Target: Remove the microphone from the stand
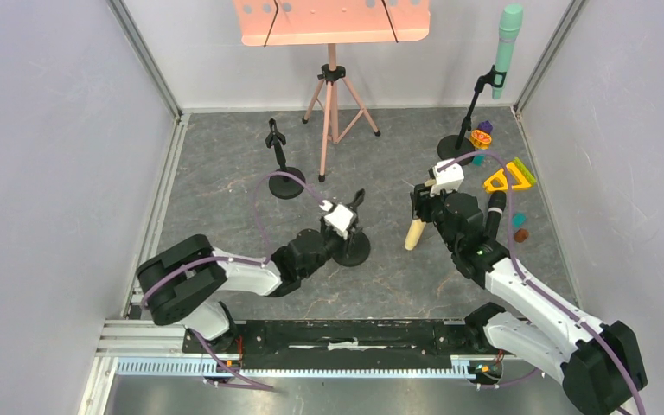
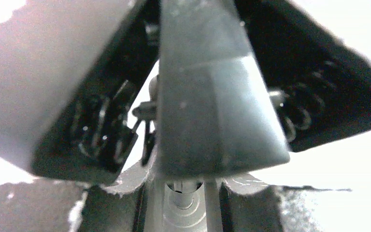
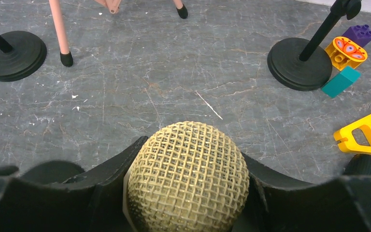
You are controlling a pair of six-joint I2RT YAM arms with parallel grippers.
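A cream microphone (image 1: pixel 415 232) with a gold mesh head (image 3: pixel 188 176) hangs handle-down over the floor, clear of the stand. My right gripper (image 1: pixel 426 207) is shut on that head, one black finger (image 3: pixel 101 193) on each side. To its left stands a short black stand (image 1: pixel 354 249) on a round base, its clip (image 1: pixel 360 200) empty. My left gripper (image 1: pixel 348 226) sits low against this stand. In the left wrist view the spring clip (image 2: pixel 212 111) fills the frame, blurred, and the post lies between the dark fingers (image 2: pixel 111 208).
Another empty black stand (image 1: pixel 282 169) is at the back left. A pink music stand (image 1: pixel 332 95) rises at the back centre. A green microphone (image 1: pixel 507 47) sits in a taller stand (image 3: pixel 299 65) at the back right. Toy blocks (image 1: pixel 508 177) and a black microphone (image 1: pixel 494 212) lie near the right arm.
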